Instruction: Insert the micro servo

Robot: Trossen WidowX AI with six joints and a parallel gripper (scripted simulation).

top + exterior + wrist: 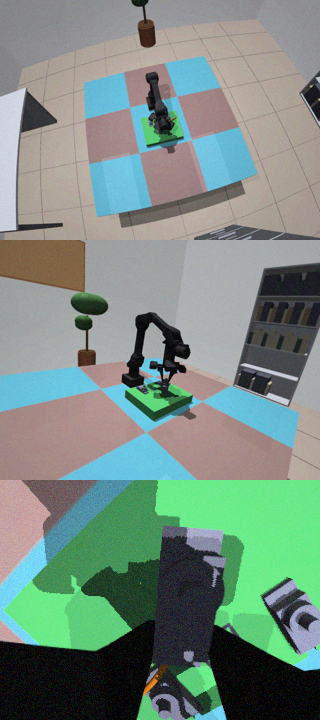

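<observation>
The loose micro servo (164, 389) (182, 605) is dark grey, with its round output side facing the wrist camera. My gripper (165, 380) (181, 630) is shut on it, over the green deck (150, 138) (155, 404) (280, 525); the gap beneath it cannot be judged. Its orange cable (173, 119) (154, 681) sticks out to the right in the top view. The marked pocket (152, 386) lies between two seated servos in the exterior view, left of the held servo; in the wrist view its outline (230, 628) is mostly hidden by a finger. The top view hides the fingertips and pocket.
One seated servo (150, 122) (142, 388) (297, 620) stands on the deck beyond the pocket. Another seated servo (160, 382) (167, 702) is close to the held servo's cable end. The arm's base (150, 103) (132, 379) stands just behind the deck.
</observation>
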